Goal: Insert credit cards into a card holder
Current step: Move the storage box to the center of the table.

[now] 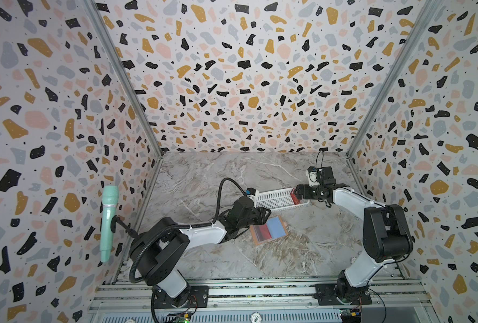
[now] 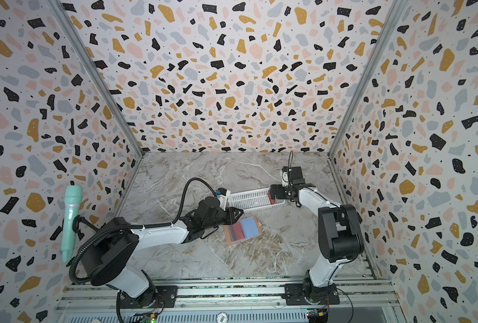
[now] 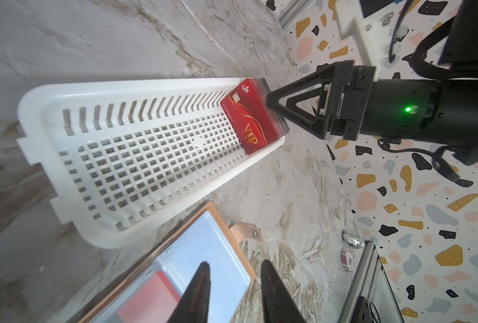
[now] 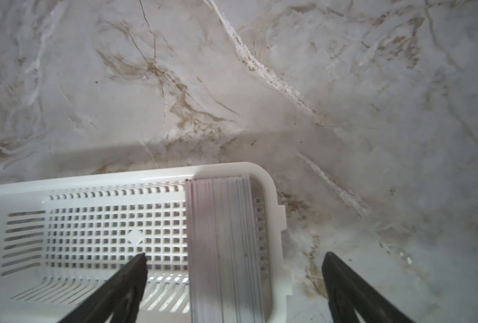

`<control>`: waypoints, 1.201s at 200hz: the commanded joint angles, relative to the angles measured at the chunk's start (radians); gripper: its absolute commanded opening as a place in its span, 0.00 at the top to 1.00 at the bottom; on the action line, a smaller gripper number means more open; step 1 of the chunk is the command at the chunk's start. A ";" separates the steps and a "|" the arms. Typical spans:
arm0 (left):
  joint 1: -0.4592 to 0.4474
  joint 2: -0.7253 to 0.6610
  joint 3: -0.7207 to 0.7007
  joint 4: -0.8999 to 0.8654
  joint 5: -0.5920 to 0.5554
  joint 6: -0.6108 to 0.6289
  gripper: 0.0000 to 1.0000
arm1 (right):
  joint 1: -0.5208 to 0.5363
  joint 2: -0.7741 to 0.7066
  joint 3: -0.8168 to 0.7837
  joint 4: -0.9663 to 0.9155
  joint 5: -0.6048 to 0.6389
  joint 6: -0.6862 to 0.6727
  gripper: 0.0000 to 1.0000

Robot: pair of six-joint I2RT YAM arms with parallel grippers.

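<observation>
The card holder (image 1: 270, 230) (image 2: 243, 230) lies open on the marble table, tan outside and pale blue inside (image 3: 204, 265). A red card (image 3: 148, 296) sits in one of its clear pockets. A stack of red VIP credit cards (image 3: 249, 123) (image 1: 295, 197) stands on edge at the right end of the white basket (image 1: 274, 200). My left gripper (image 3: 236, 264) (image 1: 268, 212) hovers over the holder's far edge, open a little and empty. My right gripper (image 4: 235, 257) (image 1: 297, 193) hangs just above the card stack (image 4: 223, 237), jaws wide open, one finger on each side of it.
The white slotted basket (image 3: 36, 112) (image 4: 92, 179) lies just behind the holder. A teal microphone (image 1: 107, 221) is mounted on the left wall. A small metal knob (image 3: 352, 242) and a round chip (image 3: 347, 260) lie near the right wall. Patterned walls enclose three sides.
</observation>
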 commanded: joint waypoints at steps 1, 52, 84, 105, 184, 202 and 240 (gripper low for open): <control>-0.004 -0.021 -0.007 0.018 0.005 0.019 0.67 | -0.002 0.024 0.039 -0.016 -0.041 -0.032 0.01; -0.004 -0.030 -0.005 0.008 0.006 0.024 0.68 | -0.002 0.082 0.036 0.013 -0.071 -0.020 0.12; -0.004 -0.034 -0.012 0.009 0.006 0.021 0.68 | -0.002 0.098 0.046 0.022 -0.084 -0.019 0.20; -0.004 -0.039 -0.016 0.010 0.008 0.019 0.68 | 0.000 0.106 0.049 0.022 -0.094 -0.019 0.26; -0.001 -0.049 0.021 -0.025 0.012 0.030 0.72 | 0.116 0.054 -0.028 0.051 -0.041 0.002 0.29; 0.000 -0.050 0.022 -0.028 0.005 0.028 0.72 | 0.147 0.040 -0.052 0.074 -0.043 0.032 0.29; -0.001 -0.046 0.024 -0.030 0.007 0.028 0.72 | 0.219 0.040 -0.051 0.078 -0.012 0.054 0.30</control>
